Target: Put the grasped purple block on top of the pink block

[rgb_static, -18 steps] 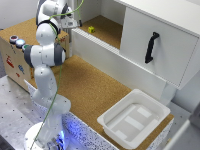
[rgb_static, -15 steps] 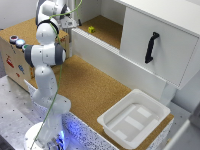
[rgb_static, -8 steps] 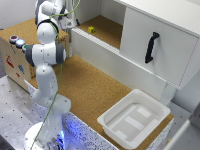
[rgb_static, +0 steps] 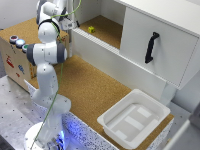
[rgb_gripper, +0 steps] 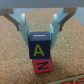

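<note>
At the worktop's far left edge the claw [rgb_gripper: 40, 31] grips the purple block [rgb_gripper: 39, 46] by its sides, resting squarely on the pink block [rgb_gripper: 41, 65] — placement looks made. Next, I judge: spread the fingers, lift straight off — no nudging.

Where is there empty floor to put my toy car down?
The big cork floor between the white cabinet front and the robot arm is bare. The tray is empty too. It's crowded at the end effector, holding the purple block on the pink block.

Cork surface [rgb_gripper: 12, 55], pink block [rgb_gripper: 42, 65] on it
</note>
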You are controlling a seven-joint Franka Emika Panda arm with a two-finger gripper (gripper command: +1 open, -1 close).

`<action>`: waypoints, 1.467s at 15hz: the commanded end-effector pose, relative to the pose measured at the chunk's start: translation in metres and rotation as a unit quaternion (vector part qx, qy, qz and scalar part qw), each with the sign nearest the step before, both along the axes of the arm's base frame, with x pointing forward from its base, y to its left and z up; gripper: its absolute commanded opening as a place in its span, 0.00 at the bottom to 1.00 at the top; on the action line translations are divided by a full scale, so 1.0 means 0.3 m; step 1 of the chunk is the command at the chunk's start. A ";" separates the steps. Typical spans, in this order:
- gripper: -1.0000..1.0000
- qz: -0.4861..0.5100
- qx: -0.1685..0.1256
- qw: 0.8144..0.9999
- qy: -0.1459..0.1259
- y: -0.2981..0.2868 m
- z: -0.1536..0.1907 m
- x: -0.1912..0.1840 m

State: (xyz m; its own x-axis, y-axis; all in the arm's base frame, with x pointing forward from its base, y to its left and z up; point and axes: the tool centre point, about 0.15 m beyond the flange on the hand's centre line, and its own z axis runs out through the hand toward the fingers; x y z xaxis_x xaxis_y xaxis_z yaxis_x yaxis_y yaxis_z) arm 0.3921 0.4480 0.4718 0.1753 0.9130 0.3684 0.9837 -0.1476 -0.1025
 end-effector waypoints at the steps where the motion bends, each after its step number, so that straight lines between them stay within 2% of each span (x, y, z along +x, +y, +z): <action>1: 1.00 0.034 0.026 0.999 0.030 0.003 -0.048 0.001; 4: 1.00 0.033 0.035 0.999 0.021 0.001 -0.004 -0.006; 7: 1.00 0.037 0.042 0.998 -0.016 0.003 0.108 -0.029; 8: 1.00 0.041 0.036 0.998 -0.034 0.007 0.149 -0.041; 9: 1.00 0.036 0.013 0.997 -0.063 0.013 0.181 -0.054; 10: 1.00 0.034 -0.006 0.997 -0.071 0.014 0.203 -0.061; 11: 1.00 0.025 -0.027 0.995 -0.093 0.011 0.226 -0.072; 14: 1.00 0.000 -0.050 0.990 -0.132 -0.031 0.297 -0.132; 16: 1.00 -0.020 -0.066 0.987 -0.147 -0.076 0.316 -0.184; 18: 1.00 -0.039 -0.083 0.985 -0.143 -0.120 0.288 -0.232; 20: 1.00 -0.073 -0.091 0.986 -0.121 -0.168 0.238 -0.272; 21: 1.00 -0.102 -0.106 0.980 -0.134 -0.196 0.207 -0.290; 22: 1.00 -0.102 -0.106 0.980 -0.134 -0.196 0.207 -0.290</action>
